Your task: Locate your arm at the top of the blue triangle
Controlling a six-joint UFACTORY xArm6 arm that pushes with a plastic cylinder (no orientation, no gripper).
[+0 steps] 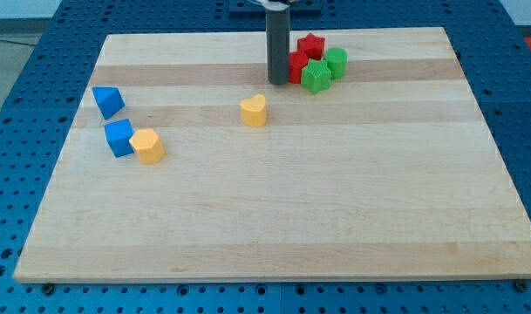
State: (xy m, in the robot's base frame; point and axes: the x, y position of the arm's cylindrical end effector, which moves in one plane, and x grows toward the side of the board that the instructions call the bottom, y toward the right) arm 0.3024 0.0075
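Note:
The blue triangle (108,101) lies near the board's left edge, toward the view's top. My rod comes down from the view's top centre, and my tip (277,83) rests on the board far to the right of the blue triangle. The tip touches or nearly touches the left side of a red block (296,66).
A blue cube (119,137) and a yellow hexagon block (147,145) sit together just below the blue triangle. A yellow heart block (255,111) lies below-left of my tip. A red star block (311,45), a green star block (316,76) and a green block (336,61) cluster right of the tip on the wooden board (335,192).

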